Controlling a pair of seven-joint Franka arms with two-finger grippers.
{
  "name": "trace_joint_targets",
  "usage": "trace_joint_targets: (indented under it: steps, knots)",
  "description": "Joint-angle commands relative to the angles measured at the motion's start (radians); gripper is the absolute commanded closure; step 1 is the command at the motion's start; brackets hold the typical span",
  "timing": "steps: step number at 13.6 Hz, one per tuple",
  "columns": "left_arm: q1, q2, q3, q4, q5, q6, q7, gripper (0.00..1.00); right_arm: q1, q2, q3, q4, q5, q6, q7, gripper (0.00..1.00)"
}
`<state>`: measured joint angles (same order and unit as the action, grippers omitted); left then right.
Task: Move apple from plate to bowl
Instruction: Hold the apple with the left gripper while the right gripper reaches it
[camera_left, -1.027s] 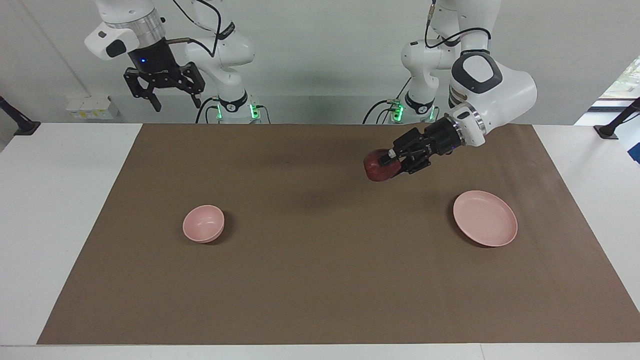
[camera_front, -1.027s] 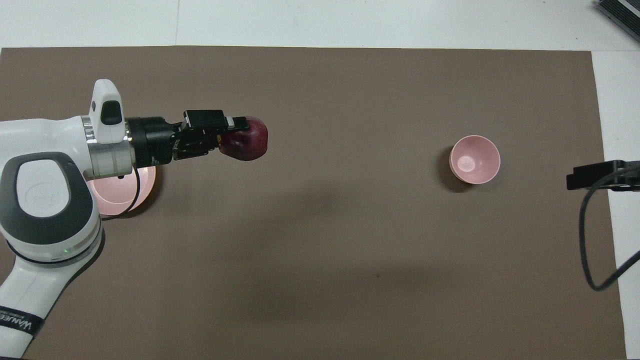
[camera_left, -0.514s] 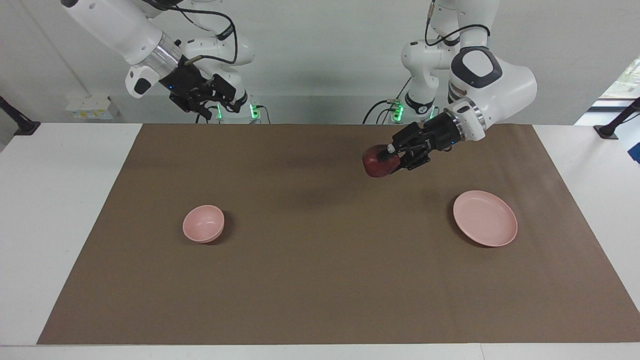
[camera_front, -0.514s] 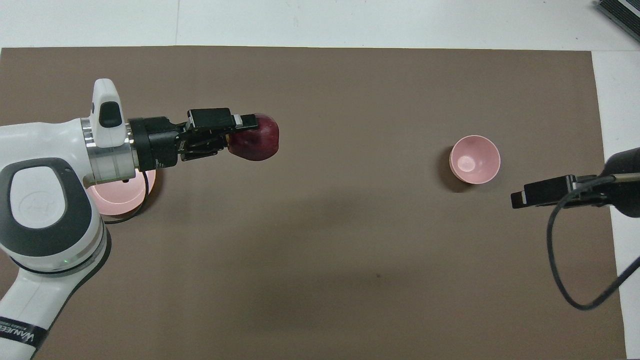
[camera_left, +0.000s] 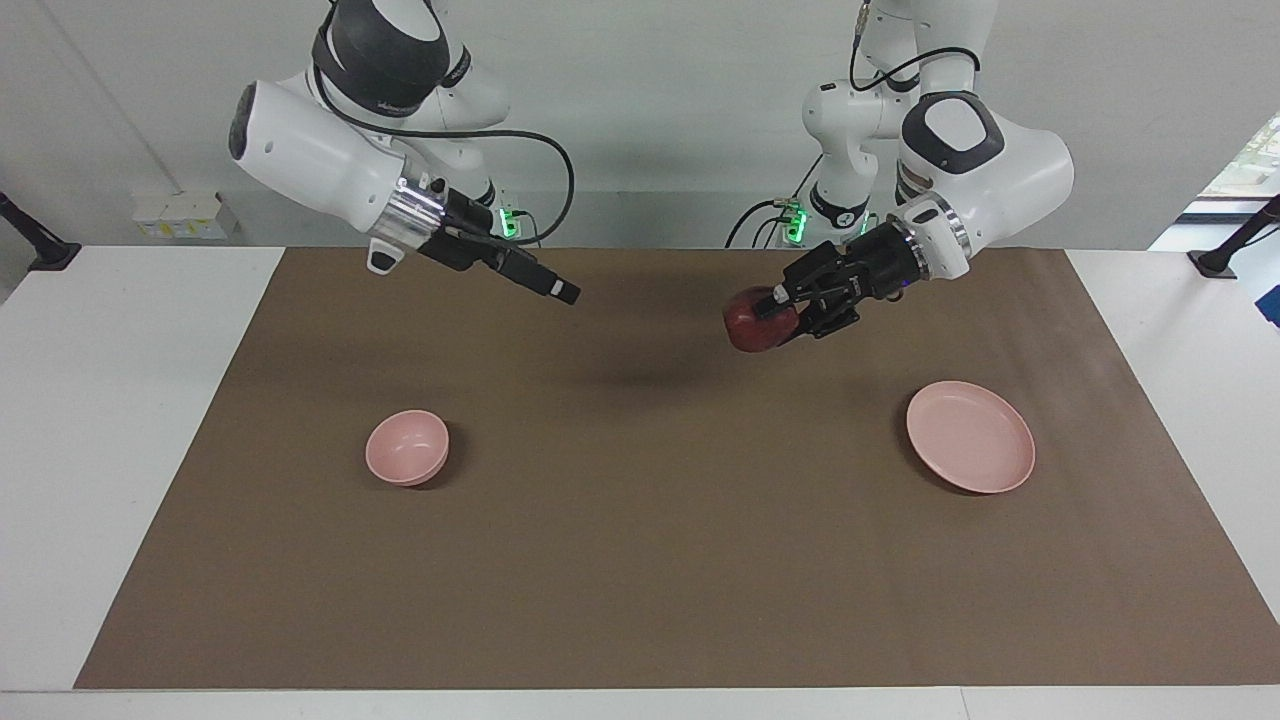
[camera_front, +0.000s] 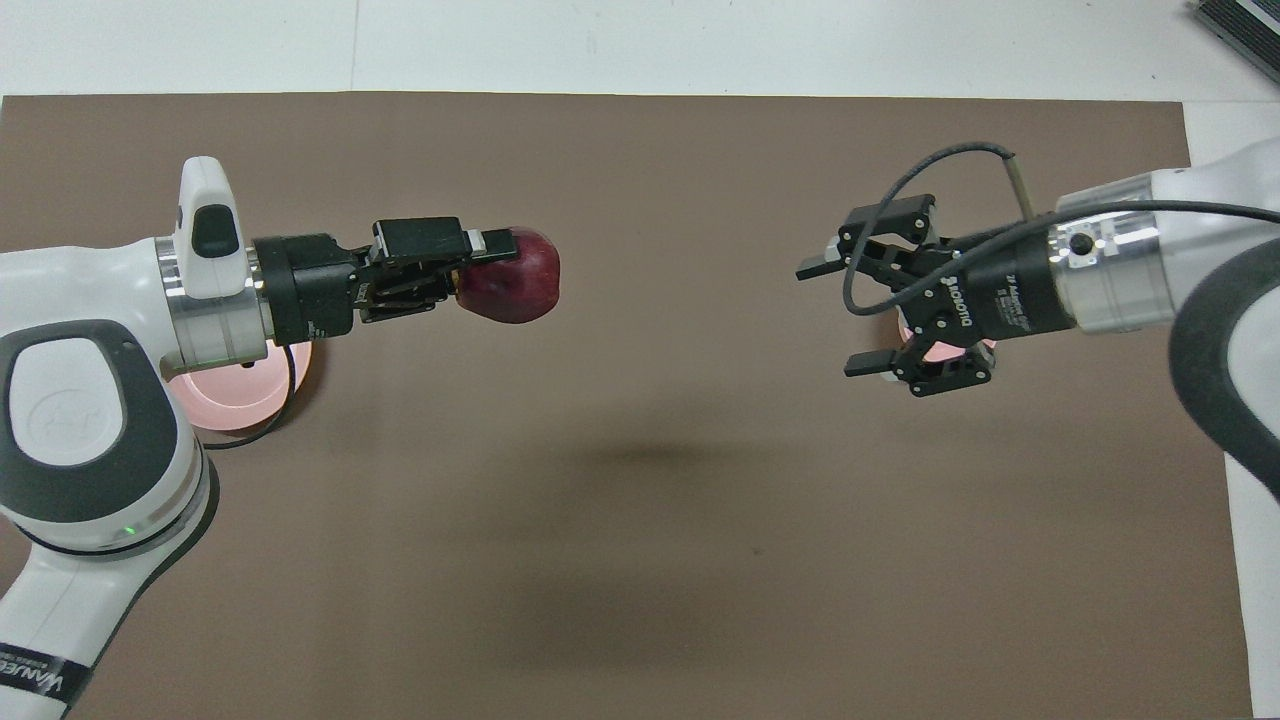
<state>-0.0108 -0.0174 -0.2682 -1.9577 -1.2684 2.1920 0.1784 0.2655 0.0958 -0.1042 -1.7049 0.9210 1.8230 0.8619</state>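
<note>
My left gripper (camera_left: 768, 312) is shut on the dark red apple (camera_left: 748, 330) and holds it in the air over the mat, between the plate and the table's middle. It also shows in the overhead view, left gripper (camera_front: 482, 268) on the apple (camera_front: 525, 290). The pale pink plate (camera_left: 970, 436) lies empty toward the left arm's end; my left arm covers most of it from above (camera_front: 240, 395). The small pink bowl (camera_left: 407, 447) stands empty toward the right arm's end. My right gripper (camera_left: 562, 291) is open in the air, its fingertips pointing toward the apple. From above the right gripper (camera_front: 838, 318) covers most of the bowl (camera_front: 945, 351).
A brown mat (camera_left: 640, 560) covers the white table (camera_left: 120, 400). A black cable (camera_front: 930, 165) loops over my right wrist. A dark object (camera_front: 1240, 20) sits at the table's corner farthest from the robots, at the right arm's end.
My right arm has swung down from its raised pose and out over the mat toward the apple, gripper open. My left gripper has held the apple almost still.
</note>
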Motion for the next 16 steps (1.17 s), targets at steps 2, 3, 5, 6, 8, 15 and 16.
trace_joint_targets:
  steps: [2,3,5,6,8,15,16]
  knots:
    - [-0.006,-0.021,0.007,-0.01,-0.014,-0.005,-0.002,1.0,0.075,0.061,0.003,0.019,0.136,0.119,0.164,0.0]
    - [-0.006,-0.021,0.007,-0.01,-0.014,-0.005,-0.003,1.0,0.098,0.074,0.003,0.019,0.16,0.152,0.19,0.0]
    - [-0.006,-0.021,0.007,-0.01,-0.012,-0.003,-0.003,1.0,0.156,0.084,0.003,0.03,0.193,0.232,0.236,0.0]
    - [-0.006,-0.021,0.006,-0.012,-0.011,-0.003,-0.003,1.0,0.176,0.102,0.003,0.056,0.194,0.254,0.276,0.0]
    - [-0.006,-0.021,0.007,-0.012,-0.009,-0.003,-0.003,1.0,0.205,0.151,0.003,0.109,0.2,0.274,0.331,0.0]
    - [-0.015,-0.021,0.007,-0.013,-0.006,-0.001,-0.007,1.0,0.271,0.222,0.005,0.154,0.249,0.363,0.351,0.0]
    - [-0.02,-0.021,0.007,-0.013,-0.006,-0.001,-0.008,1.0,0.287,0.235,0.005,0.183,0.248,0.38,0.37,0.0]
